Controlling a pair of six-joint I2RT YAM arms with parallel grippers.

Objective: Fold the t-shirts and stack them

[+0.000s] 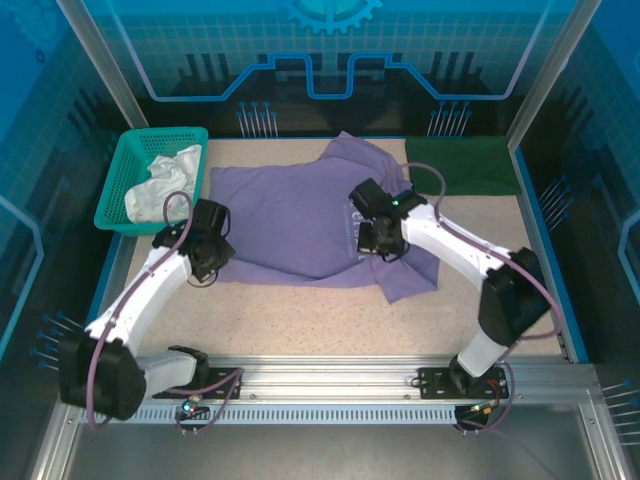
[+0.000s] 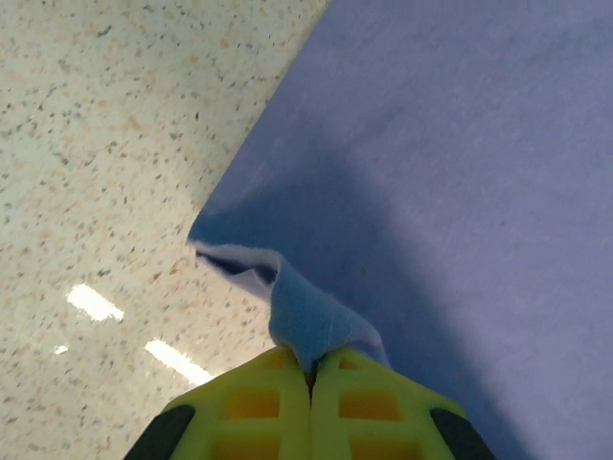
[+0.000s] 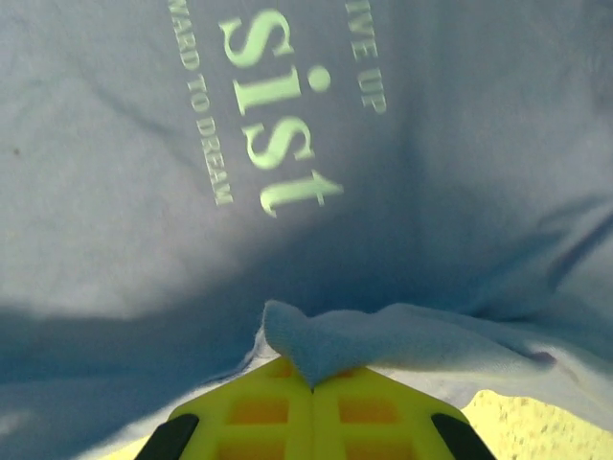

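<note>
Jaws of the left gripper [image 2: 311, 372] are closed tight on a small pinch of cloth at the left edge of the purple t-shirt [image 2: 460, 192], the pinched bit lifted into a little peak and the speckled table [image 2: 96, 144] bare just beside it. Jaws of the right gripper [image 3: 311, 380] are likewise closed on a raised fold of the same shirt, on its right half, close below the pale chest print [image 3: 278, 125]. The overhead view shows the purple shirt spread across the middle of the table, between the two arms, with one sleeve pointing to the far side. A dark green cloth [image 1: 462, 165] lies flat at the far right corner, just beside that sleeve. A teal basket [image 1: 118, 190] stands at the far left corner and holds a crumpled white cloth [image 1: 165, 185].
</note>
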